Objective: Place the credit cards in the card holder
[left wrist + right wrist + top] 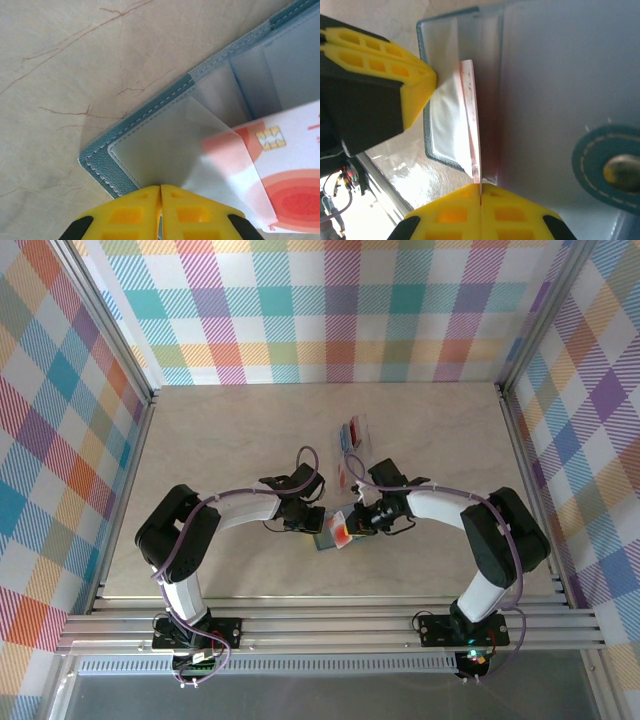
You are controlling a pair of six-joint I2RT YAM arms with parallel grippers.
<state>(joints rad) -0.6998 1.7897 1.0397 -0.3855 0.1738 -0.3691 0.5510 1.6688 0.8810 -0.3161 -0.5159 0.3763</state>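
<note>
On the table [220, 440], a clear case [352, 435] with cards inside is lying beyond both arms. The open card holder [150, 145] is lying between the hands, which are partly hiding it from above. The left hand [160, 192] is partly open at its clear pocket flap. The right hand [481, 192] is pinching the red card [295, 165], whose corner is sitting under that flap.

card holder [102, 167]: cut off at right edge | red card [295, 192]: corner veiled by translucent sleeve [165, 150]

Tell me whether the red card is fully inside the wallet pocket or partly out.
Partly out: one corner of the red card sits under the clear pocket sleeve; its chip lies outside.
</note>
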